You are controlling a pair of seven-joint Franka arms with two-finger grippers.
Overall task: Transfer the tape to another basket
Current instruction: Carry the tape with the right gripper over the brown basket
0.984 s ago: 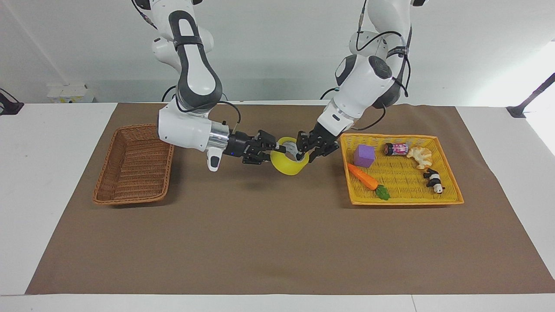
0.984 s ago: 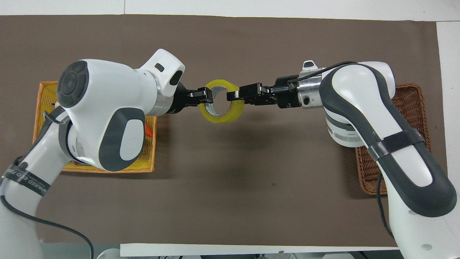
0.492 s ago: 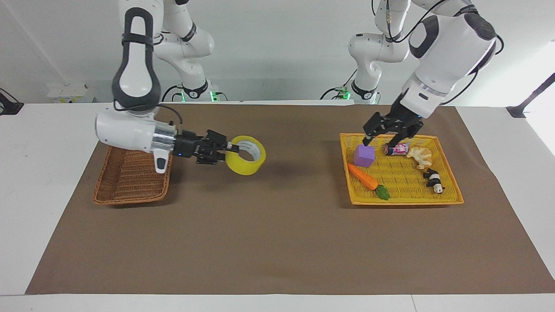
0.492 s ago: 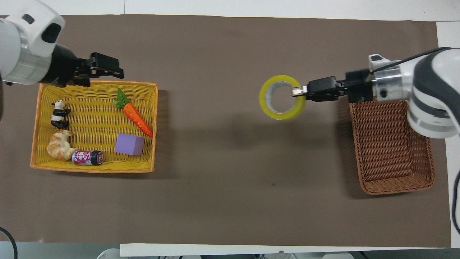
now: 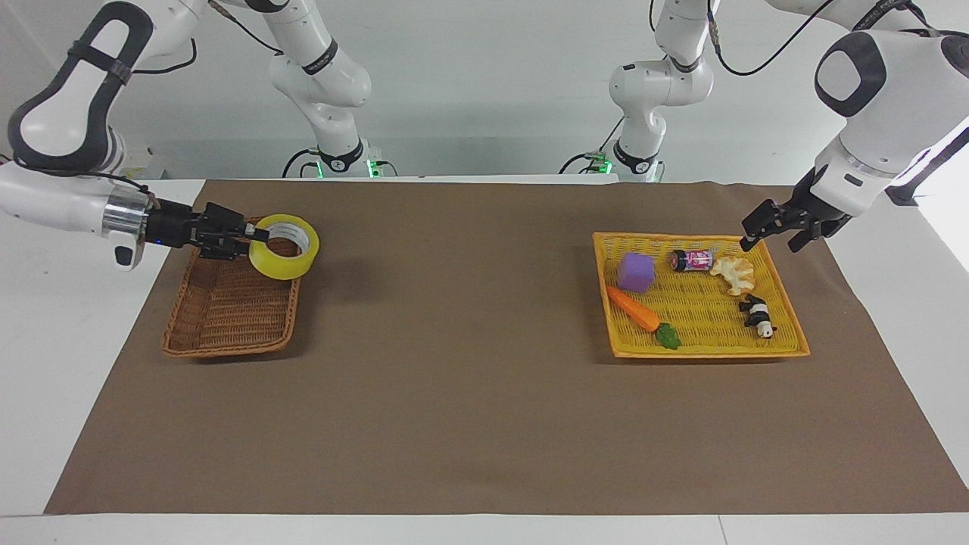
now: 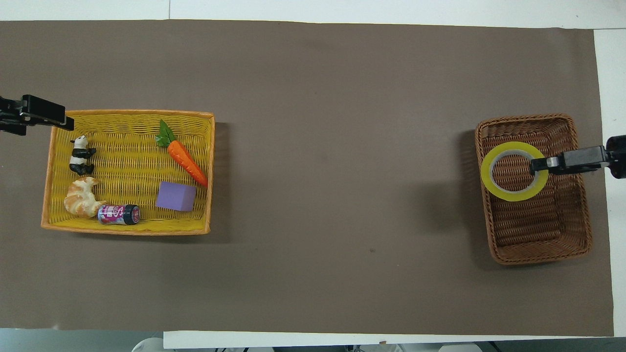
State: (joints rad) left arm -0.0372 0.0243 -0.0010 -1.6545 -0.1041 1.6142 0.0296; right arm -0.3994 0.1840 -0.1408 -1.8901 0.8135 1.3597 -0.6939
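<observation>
The right gripper (image 5: 253, 242) is pinching the tape (image 5: 284, 256). One finger is on top of the ring and one is beneath, pressing on its flat sides. The tape hangs in the air over the brown basket (image 5: 227, 350). It is not lying in the basket yet. So most of the job looks done. What is left, I think, is to lower the tape and let go.

The tape is a fat yellow ring with a white inside. You can see a little way through the yellow. It is tipped a bit, with its hole facing mostly up.

Next comes the yellow basket (image 5: 704, 353) with a carrot (image 5: 632, 309) and other toys in it. The left gripper (image 5: 768, 241) waits over that basket's corner, with its jaws spread and nothing in them.
</observation>
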